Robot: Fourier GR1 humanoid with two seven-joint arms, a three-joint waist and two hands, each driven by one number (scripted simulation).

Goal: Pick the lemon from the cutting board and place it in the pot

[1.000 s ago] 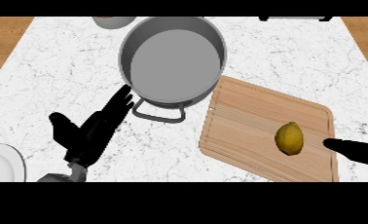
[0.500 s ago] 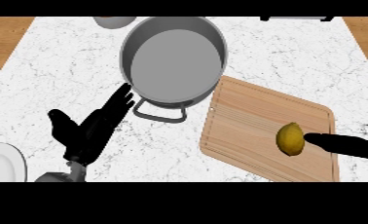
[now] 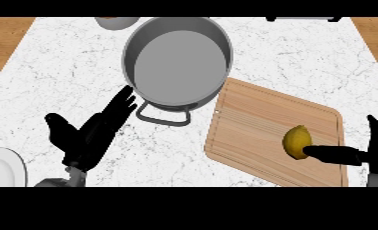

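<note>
White marble table [image 3: 310,69] filled the frame, and the lemon [image 3: 296,141] sat on the cutting board [image 3: 258,124] at lower right. Right hand [image 3: 336,154] came in from the right edge, one finger touching the lemon, not curled round it. Left hand [image 3: 88,134] rested open at lower left, beside the empty pot [image 3: 177,64].
</note>
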